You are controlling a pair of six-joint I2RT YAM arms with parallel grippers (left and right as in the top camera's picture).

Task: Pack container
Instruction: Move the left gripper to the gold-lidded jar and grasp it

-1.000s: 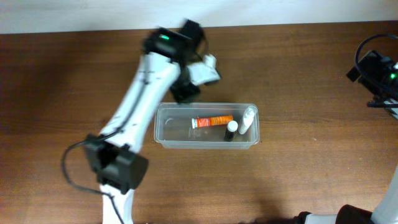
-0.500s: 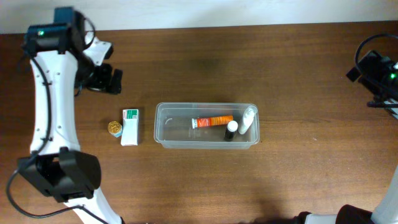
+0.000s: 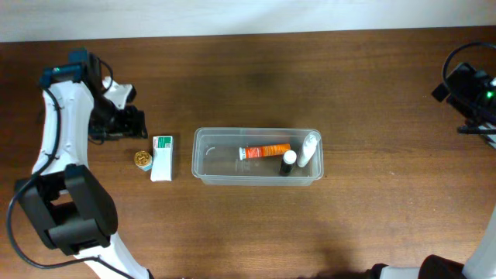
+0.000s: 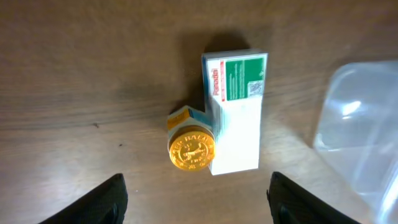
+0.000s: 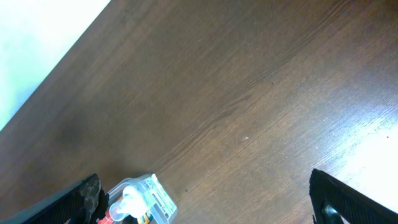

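The container [image 3: 218,167] lies near a box [image 4: 236,124] touching a gold-lidded jar [image 4: 191,149]; the left gripper [image 4: 198,200] hangs close by, jaws wide apart (closing might catch both).

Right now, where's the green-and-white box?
Overhead, the green-and-white box sits just left of the container, with a gold-lidded jar right beside it on its other side.

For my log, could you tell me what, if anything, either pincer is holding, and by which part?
Nothing: the left pincer is open above the white box, the right pincer open and empty.
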